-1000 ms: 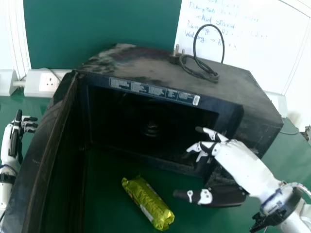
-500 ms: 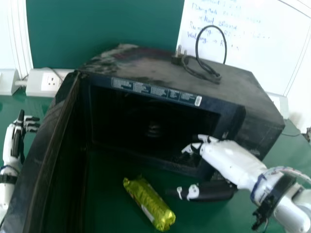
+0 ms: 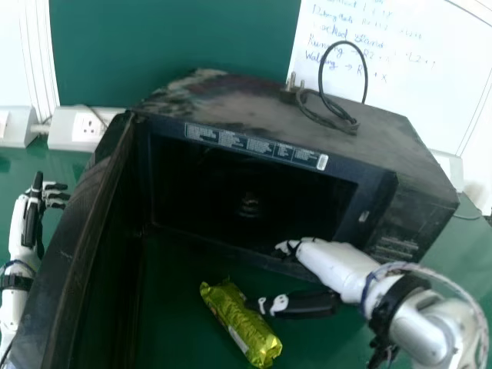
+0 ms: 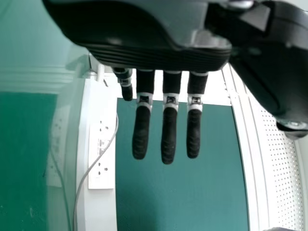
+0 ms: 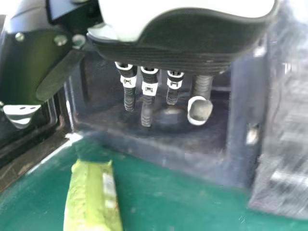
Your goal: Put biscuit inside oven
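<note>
The yellow-green biscuit pack (image 3: 242,323) lies on the green table in front of the black oven (image 3: 307,115), whose door (image 3: 81,246) stands open at the left. My right hand (image 3: 327,261) is over the table before the cavity's right part, its thumb pointing at the pack's upper end. In the right wrist view my right hand (image 5: 163,53) has its fingers extended, holding nothing, and the biscuit pack (image 5: 94,197) lies apart from them. Beyond the door, my left hand (image 3: 34,215) rests idle at the left with fingers straight, as the left hand (image 4: 168,130) also shows in its wrist view.
A black cable with its plug (image 3: 330,108) lies on the oven's top. White sockets (image 3: 86,127) run along the wall behind at the left, and a whiteboard (image 3: 400,77) stands behind at the right. The open door separates the left hand from the pack.
My right hand has moved left and lower in the head view, bringing its thumb close to the pack. The whole scene has shifted slightly rightward. My left hand keeps its pose.
</note>
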